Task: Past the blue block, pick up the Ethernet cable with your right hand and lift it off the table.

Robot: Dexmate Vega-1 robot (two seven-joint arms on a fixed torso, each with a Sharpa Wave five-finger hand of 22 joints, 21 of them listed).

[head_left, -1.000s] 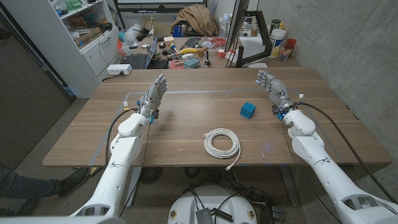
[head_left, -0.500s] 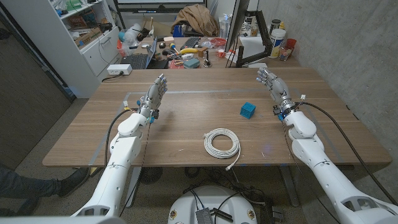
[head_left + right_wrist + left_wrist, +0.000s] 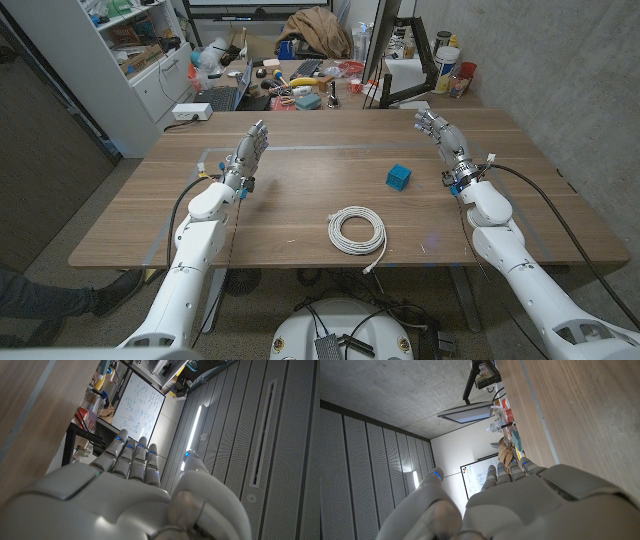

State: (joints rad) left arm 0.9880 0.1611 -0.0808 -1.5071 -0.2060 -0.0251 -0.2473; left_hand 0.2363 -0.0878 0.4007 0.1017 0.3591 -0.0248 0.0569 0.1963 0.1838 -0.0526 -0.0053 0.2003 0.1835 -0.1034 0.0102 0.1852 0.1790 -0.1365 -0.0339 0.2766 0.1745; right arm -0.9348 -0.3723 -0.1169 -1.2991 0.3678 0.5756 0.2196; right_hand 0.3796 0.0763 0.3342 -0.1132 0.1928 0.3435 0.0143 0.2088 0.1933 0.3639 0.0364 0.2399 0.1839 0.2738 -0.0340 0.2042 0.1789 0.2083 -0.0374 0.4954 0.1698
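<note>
Wooden table [image 3: 290, 200] filled the middle of the frame. Nearest, just below centre, the white Ethernet cable [image 3: 357, 230] lay coiled, its plug end trailing toward the near edge. Beyond it, up and to the right, sat the blue block [image 3: 399, 177]. Further back, the left hand [image 3: 249, 150] at centre left and the right hand [image 3: 441, 137] at upper right were raised with fingers extended, holding nothing. Behind the table stood cluttered desks; no writing was legible.
</note>
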